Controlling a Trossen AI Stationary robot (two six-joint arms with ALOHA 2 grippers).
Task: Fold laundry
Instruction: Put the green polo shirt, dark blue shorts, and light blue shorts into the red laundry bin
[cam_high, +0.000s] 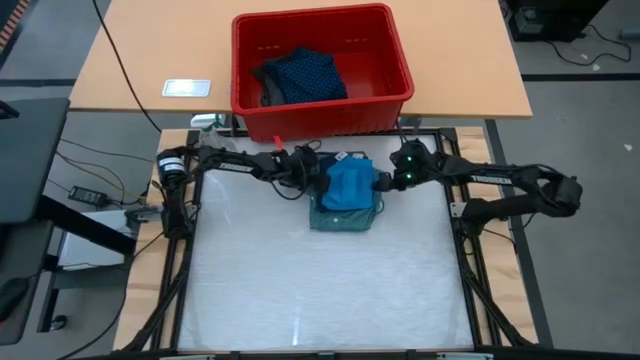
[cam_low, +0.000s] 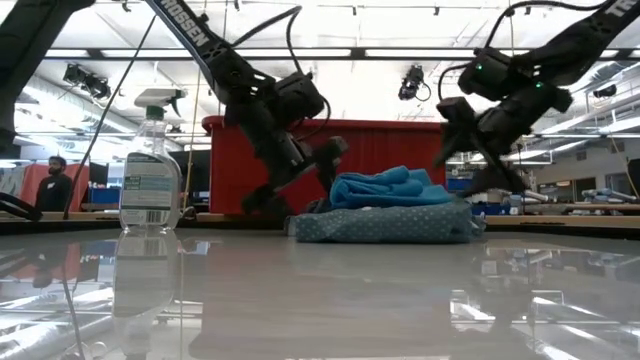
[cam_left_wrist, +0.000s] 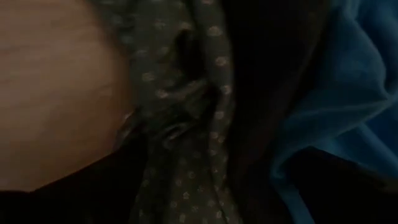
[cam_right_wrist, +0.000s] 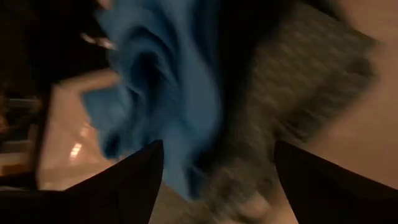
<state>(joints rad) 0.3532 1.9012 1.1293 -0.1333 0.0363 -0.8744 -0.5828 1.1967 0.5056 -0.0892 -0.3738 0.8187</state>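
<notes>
A small bright blue garment (cam_high: 350, 185) lies crumpled on top of a folded grey-green dotted piece (cam_high: 340, 218), which rests flat on the white table top (cam_high: 300, 290) near its far edge. My left gripper (cam_high: 318, 175) stands at the pile's left side, open in the low view (cam_low: 325, 165), with the dotted cloth (cam_left_wrist: 199, 124) and the blue cloth (cam_left_wrist: 354, 93) close before it. My right gripper (cam_right_wrist: 217, 146) is open at the pile's right side, a little above the table (cam_low: 465, 175), nothing between its fingers. My left gripper is open right against the left edge of the pile (cam_low: 322, 195); I cannot tell whether its fingers touch the cloth.
A red bin (cam_high: 385, 95) stands beyond the far edge on a wooden table, with a navy dotted garment (cam_high: 305, 75) inside. A spray bottle (cam_low: 150, 165) stands at the far left corner. The near half of the white table lies free.
</notes>
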